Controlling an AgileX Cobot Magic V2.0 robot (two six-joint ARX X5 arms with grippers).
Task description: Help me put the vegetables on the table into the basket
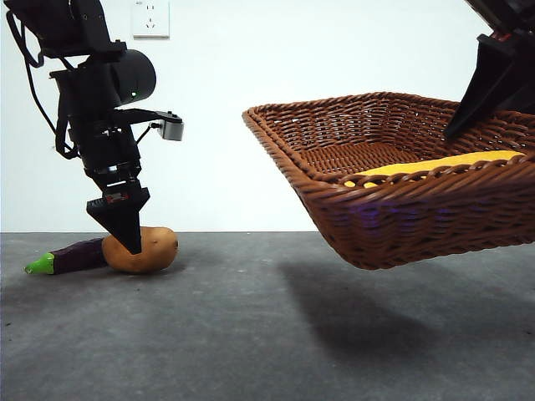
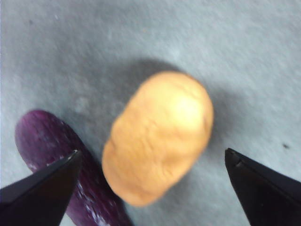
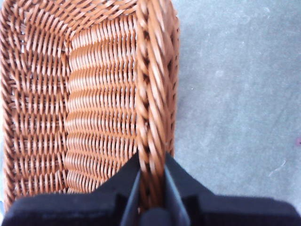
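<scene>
Vegetables number three: one potato (image 1: 144, 249) and one eggplant (image 1: 73, 256) touching on the table (image 1: 251, 334), one corn cob (image 1: 435, 165) inside the single basket (image 1: 393, 209). The left gripper (image 2: 150, 160) points down at a slant over the potato, jaws wide apart. The right gripper (image 3: 151, 183) is clamped on the basket's rim, holding the basket tilted above the table.

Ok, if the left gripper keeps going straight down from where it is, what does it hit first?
Most likely the potato: the left gripper is open and points down with the potato between its jaws. The eggplant lies close by one jaw, so that tip might brush it.
</scene>
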